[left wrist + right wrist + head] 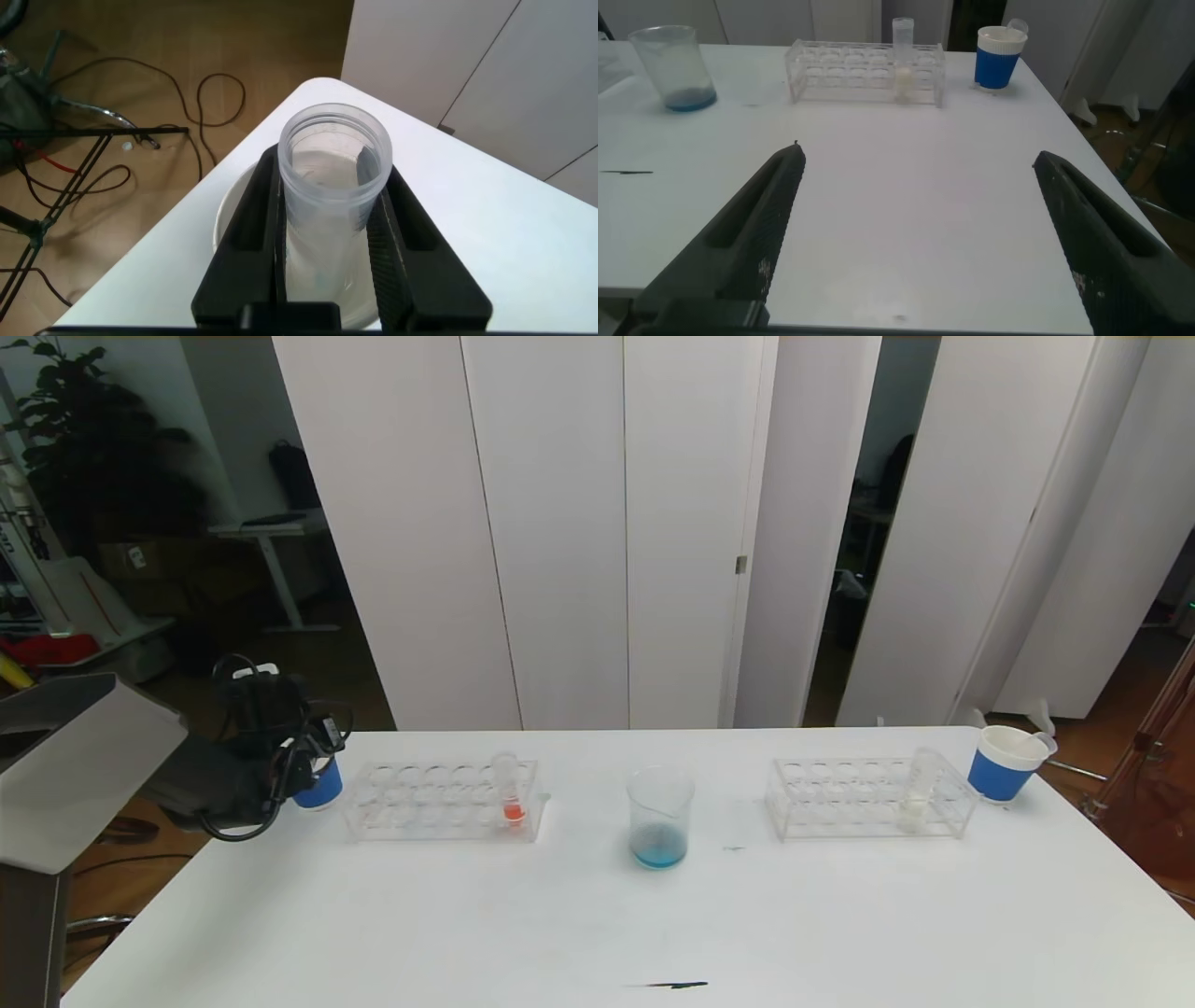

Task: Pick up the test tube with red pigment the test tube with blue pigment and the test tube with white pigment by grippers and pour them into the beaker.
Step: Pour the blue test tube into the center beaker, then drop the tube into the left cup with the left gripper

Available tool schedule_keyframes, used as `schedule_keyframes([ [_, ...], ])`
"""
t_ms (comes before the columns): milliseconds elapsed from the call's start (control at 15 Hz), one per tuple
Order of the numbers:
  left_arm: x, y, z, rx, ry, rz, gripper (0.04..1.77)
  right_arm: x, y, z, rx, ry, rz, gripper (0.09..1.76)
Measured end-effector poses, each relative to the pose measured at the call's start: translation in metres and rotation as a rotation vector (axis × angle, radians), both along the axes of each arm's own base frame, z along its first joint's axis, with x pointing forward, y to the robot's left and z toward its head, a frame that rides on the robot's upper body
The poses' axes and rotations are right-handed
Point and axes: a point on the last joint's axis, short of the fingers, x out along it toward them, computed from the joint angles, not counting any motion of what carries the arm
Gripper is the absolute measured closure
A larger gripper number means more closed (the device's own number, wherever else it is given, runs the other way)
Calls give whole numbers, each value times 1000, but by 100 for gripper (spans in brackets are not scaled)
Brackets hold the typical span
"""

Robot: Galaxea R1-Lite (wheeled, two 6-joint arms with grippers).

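My left gripper (332, 166) is shut on a clear test tube (334, 201) that shows no colour inside; it hangs over a blue-banded paper cup (229, 213) at the table's far left corner (301, 767). No tube with blue liquid shows. A shallow layer of blue liquid lies in the beaker (660, 817) (674, 65) at mid-table. The tube with red pigment (511, 793) stands in the left rack (411, 803). The tube with white pigment (918, 793) (903, 58) stands in the right rack (840, 798). My right gripper (915, 163) is open low over the table's near right part, holding nothing.
A second blue-banded paper cup (1004, 763) (999, 58) stands at the far right beyond the right rack. A thin dark blue streak (667, 985) lies near the table's front edge. White partition panels stand behind the table.
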Motion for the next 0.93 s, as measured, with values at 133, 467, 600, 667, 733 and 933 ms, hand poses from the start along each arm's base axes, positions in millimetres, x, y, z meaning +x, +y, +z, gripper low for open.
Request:
schedule_keyframes([
  [133, 0, -1, 1, 4, 0, -2, 122, 0, 0, 0, 0, 0, 0, 10],
  [467, 0, -1, 3, 9, -2, -3, 8, 0, 0, 0, 0, 1, 0, 10],
  [600, -1, -1, 8, 23, -3, -6, 7, 0, 0, 0, 0, 0, 0, 10],
  [667, -2, -1, 11, 31, -1, -10, 7, 0, 0, 0, 0, 0, 0, 10],
  [733, -3, -2, 15, 36, -2, -11, 7, 0, 0, 0, 0, 0, 0, 10],
  [933, -11, -6, 41, 47, -35, -18, 7, 0, 0, 0, 0, 0, 0, 10],
])
